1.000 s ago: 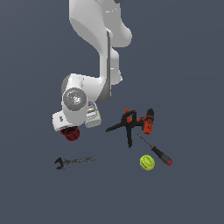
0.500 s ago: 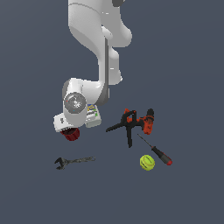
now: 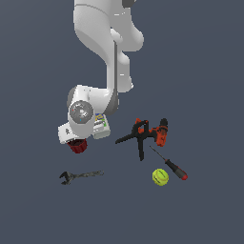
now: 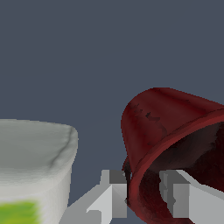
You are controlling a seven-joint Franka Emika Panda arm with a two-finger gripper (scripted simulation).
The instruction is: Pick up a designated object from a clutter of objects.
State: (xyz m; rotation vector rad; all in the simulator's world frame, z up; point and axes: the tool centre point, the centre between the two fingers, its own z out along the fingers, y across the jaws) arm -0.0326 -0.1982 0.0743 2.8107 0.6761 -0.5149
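Straddling the rim of the cup (image 4: pixel 175 131) in the wrist view: one of the fingers (image 4: pixel 114 197) sitting outside the wall, the other inside the dark mouth, the red wall running between them. Standing clearly apart, several times the wall's thickness, not yet pinching that rim. Lying tilted here, mouth opening toward the lower right of the frame, closed base pointing toward the upper left, so the cup's long axis running slantwise across the fingers rather than along them.

In the exterior view, showing as a small red shape at the left of centre, the cup (image 3: pixel 77 146) sitting directly beneath the gripper (image 3: pixel 72 138), partly hidden by the wrist. Crowding close on the right, the bottle (image 3: pixel 100 125), its white shoulder filling the lower left of the wrist view. Judging the coming lift as depending on a rim pinch holding, with a straight upward pull keeping clear of the bottle. Lying well apart on the bench (image 3: pixel 205 86): wrench (image 3: pixel 78 176), clamp (image 3: pixel 137 138), drill (image 3: pixel 159 132), ball (image 3: pixel 160 177).
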